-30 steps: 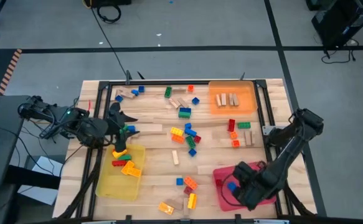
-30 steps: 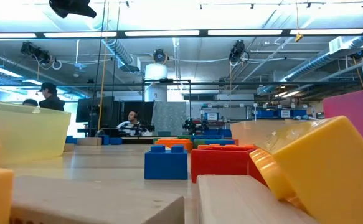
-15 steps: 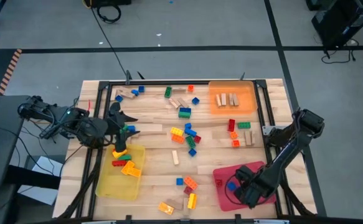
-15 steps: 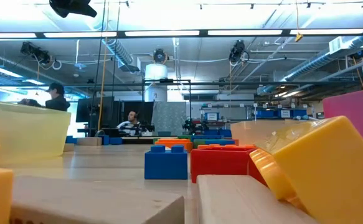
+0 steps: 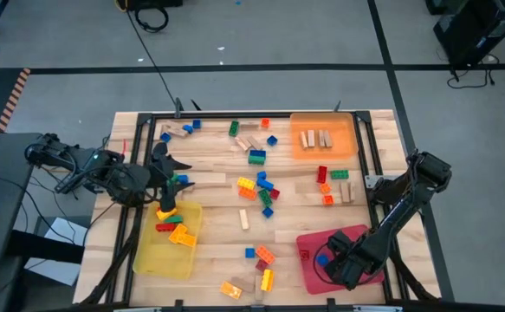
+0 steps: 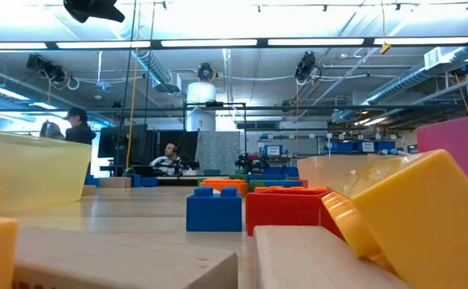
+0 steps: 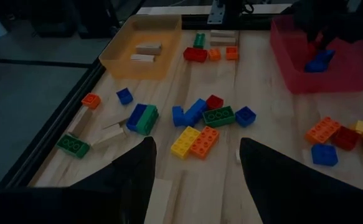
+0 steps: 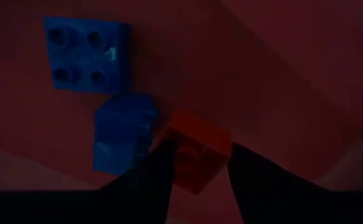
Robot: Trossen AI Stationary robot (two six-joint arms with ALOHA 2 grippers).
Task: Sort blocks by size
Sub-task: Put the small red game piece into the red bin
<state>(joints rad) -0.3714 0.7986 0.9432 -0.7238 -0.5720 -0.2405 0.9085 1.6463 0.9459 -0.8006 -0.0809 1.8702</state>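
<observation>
1. Your right gripper (image 5: 334,260) was down inside the red tray (image 5: 313,276) at the counter's near right corner, seen from above.
2. In the right wrist view its fingers (image 8: 153,180) stood slightly apart on either side of a small red block (image 8: 193,155). I could not tell whether they still pinched it or had let it go.
3. That red block lay on the tray floor, touching a small blue block (image 8: 122,140), with a square four-stud blue block (image 8: 86,55) just beside them.
4. Your left gripper (image 5: 167,166) waited over the counter's left edge, just above the yellow tray (image 5: 152,260); its fingers (image 7: 131,180) were spread and held nothing.
5. The yellow tray held a few red, orange and yellow blocks (image 5: 176,230).
6. The orange tray (image 5: 297,147) at the far right carried four tan wooden blocks (image 5: 316,138) side by side.
7. The remaining blocks lay loose on the counter (image 5: 213,234): a mixed cluster (image 5: 261,186) of yellow, orange, blue, green and red ones at the middle, a green-and-blue pair (image 5: 256,157) beyond it, and a red block (image 5: 322,174) near the orange tray.
8. More blocks sat by the near edge, among them a yellow one (image 5: 267,279) and an orange one (image 5: 264,255).
9. In the low view a blue block (image 6: 214,209) and a red block (image 6: 286,210) stood side by side, and people showed in the room behind.
</observation>
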